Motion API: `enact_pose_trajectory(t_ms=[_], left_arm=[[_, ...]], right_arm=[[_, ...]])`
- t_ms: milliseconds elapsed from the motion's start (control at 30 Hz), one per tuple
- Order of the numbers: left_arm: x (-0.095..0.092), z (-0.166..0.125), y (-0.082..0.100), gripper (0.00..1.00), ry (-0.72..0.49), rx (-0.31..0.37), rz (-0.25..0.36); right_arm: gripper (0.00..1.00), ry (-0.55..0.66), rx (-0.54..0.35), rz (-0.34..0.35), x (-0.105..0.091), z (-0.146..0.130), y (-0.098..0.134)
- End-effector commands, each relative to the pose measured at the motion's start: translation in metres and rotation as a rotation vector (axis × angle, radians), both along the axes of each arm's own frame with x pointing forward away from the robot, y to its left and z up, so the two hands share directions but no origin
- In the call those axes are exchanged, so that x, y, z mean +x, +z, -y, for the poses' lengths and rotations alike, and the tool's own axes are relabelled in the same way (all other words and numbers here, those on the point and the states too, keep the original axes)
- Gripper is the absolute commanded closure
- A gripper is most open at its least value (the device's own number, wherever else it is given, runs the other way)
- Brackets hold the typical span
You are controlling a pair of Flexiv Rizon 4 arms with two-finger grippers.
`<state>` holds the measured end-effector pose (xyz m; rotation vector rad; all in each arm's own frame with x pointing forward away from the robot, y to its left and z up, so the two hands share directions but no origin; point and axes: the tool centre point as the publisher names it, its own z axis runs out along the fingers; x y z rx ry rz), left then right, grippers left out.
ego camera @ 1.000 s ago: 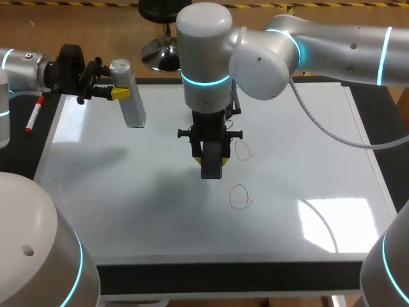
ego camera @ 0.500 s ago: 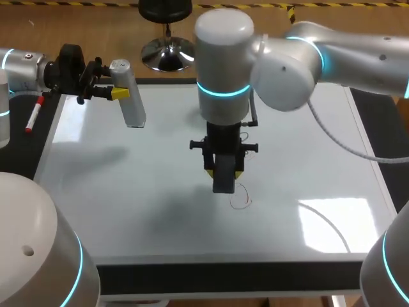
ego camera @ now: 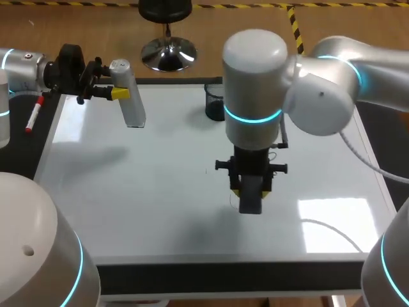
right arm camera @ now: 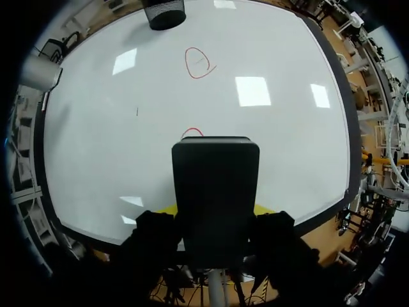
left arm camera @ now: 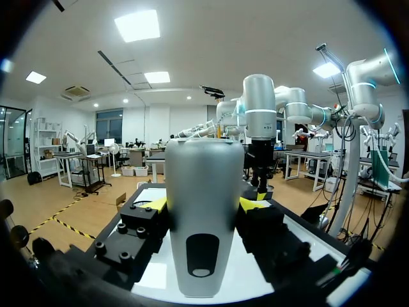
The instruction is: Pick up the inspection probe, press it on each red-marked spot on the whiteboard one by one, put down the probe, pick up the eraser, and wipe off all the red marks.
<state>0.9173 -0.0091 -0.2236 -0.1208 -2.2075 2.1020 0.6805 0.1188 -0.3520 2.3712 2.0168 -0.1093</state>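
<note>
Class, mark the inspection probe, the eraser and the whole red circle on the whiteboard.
inspection probe [ego camera: 130, 96]: head view, middle of its silver body.
eraser [right arm camera: 215, 192]: right wrist view, centre of its black face.
red circle [right arm camera: 199, 62]: right wrist view, inside its ring.

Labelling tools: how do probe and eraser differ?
The probe is silver and rounded; the eraser is black and boxy. The left gripper holds the probe by the whiteboard's far left corner; the right gripper holds the eraser over a red mark mid-board. Both are clamped.
</note>
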Motion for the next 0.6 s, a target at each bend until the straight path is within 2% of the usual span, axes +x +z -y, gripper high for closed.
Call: enact_pose_trajectory(t_ms=[33,200,400,600], left_arm=[[0.001,0.000,0.000,1.00,-0.003,-0.001,0.001],[0.001,0.000,0.000,1.00,-0.003,-0.001,0.001],[0.001,0.000,0.000,1.00,-0.003,-0.001,0.001],[0.001,0.000,0.000,1.00,-0.003,-0.001,0.001]], right_arm=[[1.00,-0.027,0.135,0.032,-0.014,0.044,0.001],[1.00,-0.034,0.176,0.050,-0.020,0.063,-0.007],[1.00,0.027,0.236,0.088,-0.021,0.083,-0.006],[1.00,0.033,0.249,0.066,-0.018,0.105,-0.005]])
